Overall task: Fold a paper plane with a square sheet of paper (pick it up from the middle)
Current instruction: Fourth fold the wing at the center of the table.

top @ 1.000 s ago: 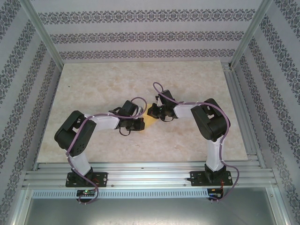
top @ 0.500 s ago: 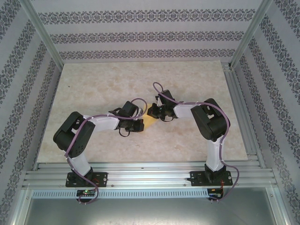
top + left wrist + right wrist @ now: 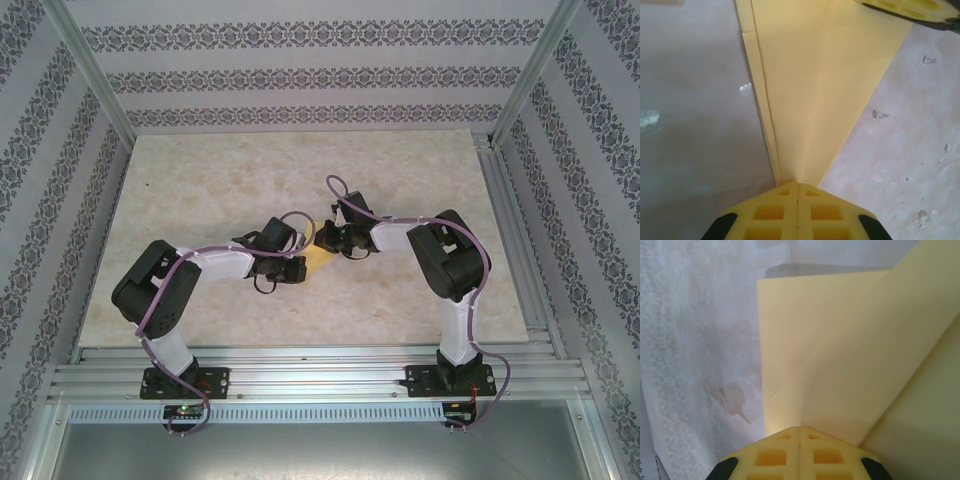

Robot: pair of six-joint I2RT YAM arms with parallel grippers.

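Note:
The paper plane (image 3: 318, 258) is a yellow-orange folded sheet held between both grippers at the table's middle. In the left wrist view the paper plane (image 3: 825, 85) narrows to a point with a straight centre crease and layered edges on its left. My left gripper (image 3: 798, 184) is shut on that pointed end. The right gripper's fingers (image 3: 920, 9) show at the paper's far wide end. In the right wrist view the paper plane (image 3: 840, 355) rises as a creased flap, and my right gripper (image 3: 799, 428) is shut on its edge. From above, the left gripper (image 3: 303, 264) and right gripper (image 3: 323, 238) nearly meet.
The beige marble-patterned table (image 3: 400, 180) spreads around the arms. Aluminium frame rails (image 3: 520, 220) run along its right side and front edge. Patterned walls enclose the back and sides. Small specks and water marks (image 3: 880, 115) dot the table surface near the paper.
The left arm's elbow has drifted slightly left and down, and a little more yellow paper shows between the two grippers. The right arm has hardly moved.

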